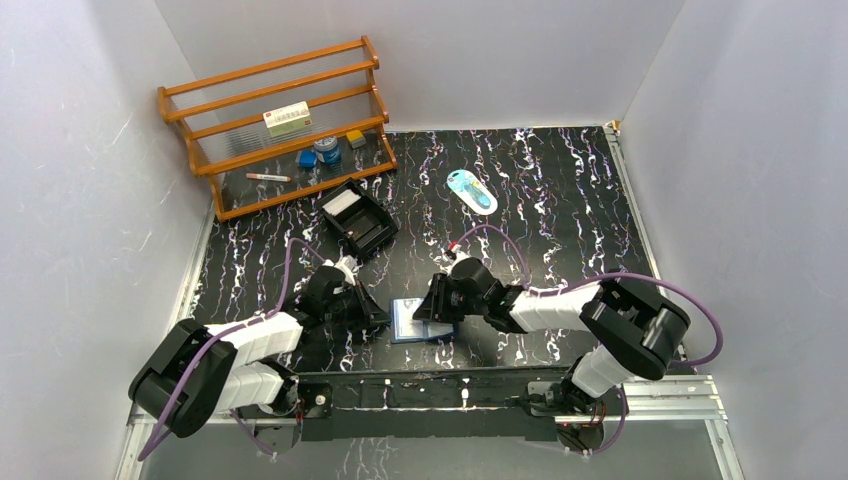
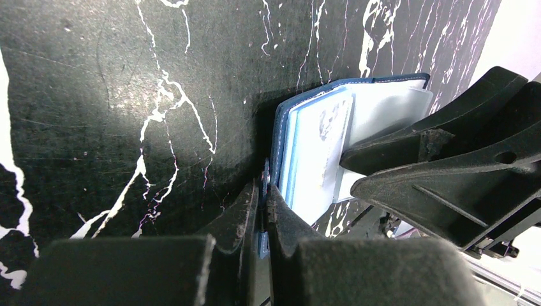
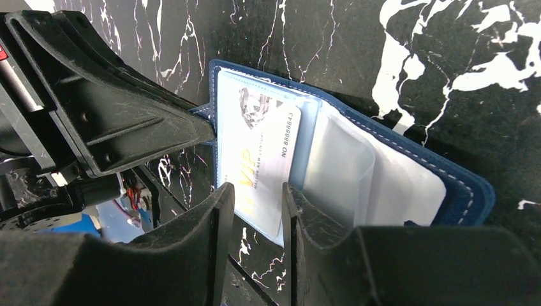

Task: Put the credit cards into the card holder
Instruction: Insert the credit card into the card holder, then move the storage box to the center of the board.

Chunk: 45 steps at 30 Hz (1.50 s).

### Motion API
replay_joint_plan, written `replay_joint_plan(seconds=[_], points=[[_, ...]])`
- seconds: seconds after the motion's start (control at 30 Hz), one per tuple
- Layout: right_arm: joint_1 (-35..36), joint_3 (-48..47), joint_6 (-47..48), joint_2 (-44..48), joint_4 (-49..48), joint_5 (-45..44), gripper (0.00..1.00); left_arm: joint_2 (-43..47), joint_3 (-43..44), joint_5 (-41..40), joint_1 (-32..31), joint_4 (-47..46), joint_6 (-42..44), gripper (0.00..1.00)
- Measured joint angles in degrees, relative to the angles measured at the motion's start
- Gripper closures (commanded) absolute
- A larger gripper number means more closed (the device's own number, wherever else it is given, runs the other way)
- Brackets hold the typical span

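With the holder (image 1: pixel 420 320) lying open on the surface (image 1: pixel 560 200) at the near middle, our left jaws pinching its left cover and our right jaws parted around the card (image 3: pixel 271 153) partly in a pocket, we should nudge it fully home before backing off.
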State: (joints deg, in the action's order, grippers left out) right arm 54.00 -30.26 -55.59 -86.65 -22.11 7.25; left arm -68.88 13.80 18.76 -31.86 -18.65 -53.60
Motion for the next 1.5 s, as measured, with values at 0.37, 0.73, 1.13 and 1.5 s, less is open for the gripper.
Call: replay_joint_plan(seconds=[0.37,0.73,1.13,1.5], points=[[0.0,-5.2,3.0,2.6,8.5,-2.1,0.5,1.4,0.0,-0.1,-0.2,2.0,0.0,1.0],[-8.1,-27.6,22.8,-3.5,17.8,-3.1,0.47,4.2,-0.3,-0.8,-0.2,5.7,0.1,1.0],[-10.1,-55.3,41.1,-28.2,22.3,-7.4,0.43,6.5,-0.8,-1.4,-0.3,7.8,0.2,1.0],[-10.1,-69.2,43.8,-41.5,25.7,-8.5,0.64,7.6,-1.2,-1.4,-0.3,8.3,0.5,1.0]])
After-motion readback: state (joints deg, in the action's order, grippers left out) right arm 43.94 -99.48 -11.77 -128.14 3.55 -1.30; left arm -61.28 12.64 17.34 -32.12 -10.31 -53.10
